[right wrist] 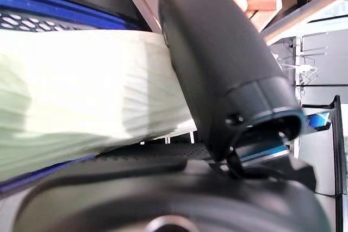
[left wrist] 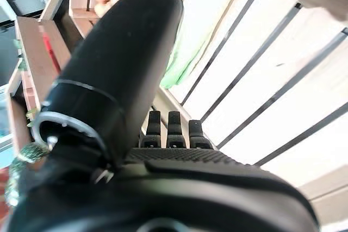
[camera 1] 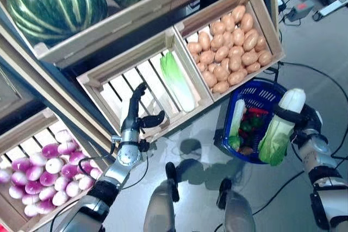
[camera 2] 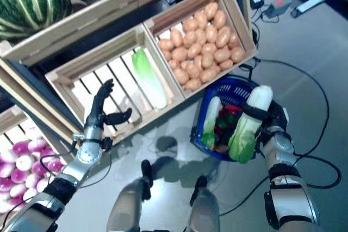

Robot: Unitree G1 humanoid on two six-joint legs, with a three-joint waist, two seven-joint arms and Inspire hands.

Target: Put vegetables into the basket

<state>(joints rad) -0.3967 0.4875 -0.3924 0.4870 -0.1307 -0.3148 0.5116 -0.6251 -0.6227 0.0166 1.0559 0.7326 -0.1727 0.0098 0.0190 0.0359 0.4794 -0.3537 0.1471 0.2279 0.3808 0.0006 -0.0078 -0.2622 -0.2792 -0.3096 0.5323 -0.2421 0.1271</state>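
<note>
Over basket (camera 1: 247, 99) rim | right robot hand (camera 1: 296, 117) clamps cabbage (camera 1: 280, 129) | left robot hand (camera 1: 136, 113) spread

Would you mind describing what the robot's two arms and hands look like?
Both arms are silver-grey metal segments with black bands at the joints. The left hand and right hand are dark, with slim black fingers and a smooth, rounded black thumb; the palms are finely textured.

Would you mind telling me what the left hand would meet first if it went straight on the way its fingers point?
Probably the slatted floor of the wooden crate; the left hand points into it, and the cabbage lies off to the side. Depth is unclear.
</note>
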